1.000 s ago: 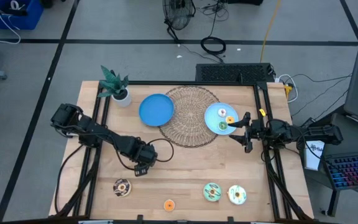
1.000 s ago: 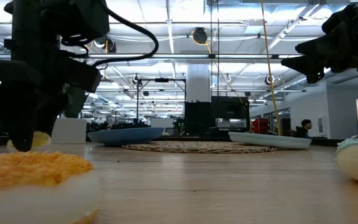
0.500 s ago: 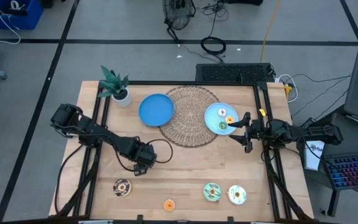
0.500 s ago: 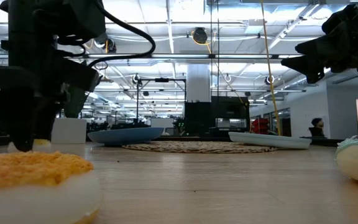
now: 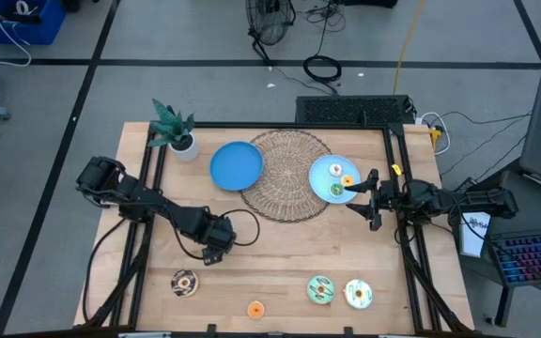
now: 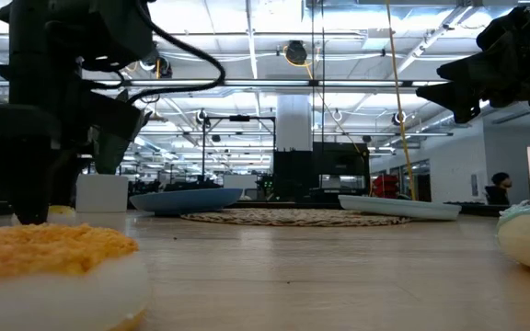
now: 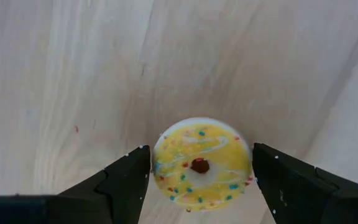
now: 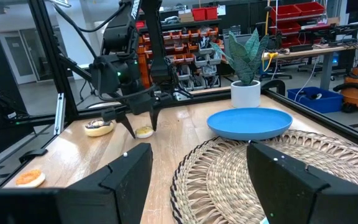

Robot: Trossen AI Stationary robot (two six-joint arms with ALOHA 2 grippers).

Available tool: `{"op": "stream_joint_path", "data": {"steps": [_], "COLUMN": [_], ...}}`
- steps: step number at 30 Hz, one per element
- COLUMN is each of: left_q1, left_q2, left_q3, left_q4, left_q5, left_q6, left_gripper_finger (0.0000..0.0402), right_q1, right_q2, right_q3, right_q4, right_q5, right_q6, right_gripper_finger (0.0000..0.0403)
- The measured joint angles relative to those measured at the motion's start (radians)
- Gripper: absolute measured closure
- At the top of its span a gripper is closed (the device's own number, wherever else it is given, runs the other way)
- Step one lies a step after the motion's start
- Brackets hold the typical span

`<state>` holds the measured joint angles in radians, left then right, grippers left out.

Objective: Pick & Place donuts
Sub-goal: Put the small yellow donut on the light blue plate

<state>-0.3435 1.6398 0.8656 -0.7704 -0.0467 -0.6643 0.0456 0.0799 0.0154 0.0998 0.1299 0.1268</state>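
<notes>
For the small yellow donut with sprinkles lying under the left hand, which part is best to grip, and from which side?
Grip the small yellow sprinkled donut across its outer rim, coming straight down from above. It lies flat on the wooden table, and the left hand already has one open finger on each side of the ring, so closing there should probably hold it.

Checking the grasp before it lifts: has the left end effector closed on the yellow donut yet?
No. In the left wrist view the left end effector is open, with gaps between both fingers and the yellow donut on the table.
</notes>
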Motion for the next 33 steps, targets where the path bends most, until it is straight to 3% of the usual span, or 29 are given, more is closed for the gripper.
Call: {"op": "stream_joint_path", "data": {"steps": [22,33], "left_q1": [0.0,-0.001], "left_q2": [-0.001,0.0], "left_q3": [-0.018,-0.019], "left_q4": [0.041,0.044], "left_q5": [-0.004,0.001], "left_q6": [0.036,0.035], "left_gripper_finger": [0.0129,0.0246], "right_q1": [0.0,0.0], "right_q2": [0.0,0.0], "right_q3": [0.0,0.0], "right_q4": [0.0,0.0], "right_q5": [0.0,0.0], "right_q6": [0.0,0.0], "right_gripper_finger": [0.0161,0.0161]}}
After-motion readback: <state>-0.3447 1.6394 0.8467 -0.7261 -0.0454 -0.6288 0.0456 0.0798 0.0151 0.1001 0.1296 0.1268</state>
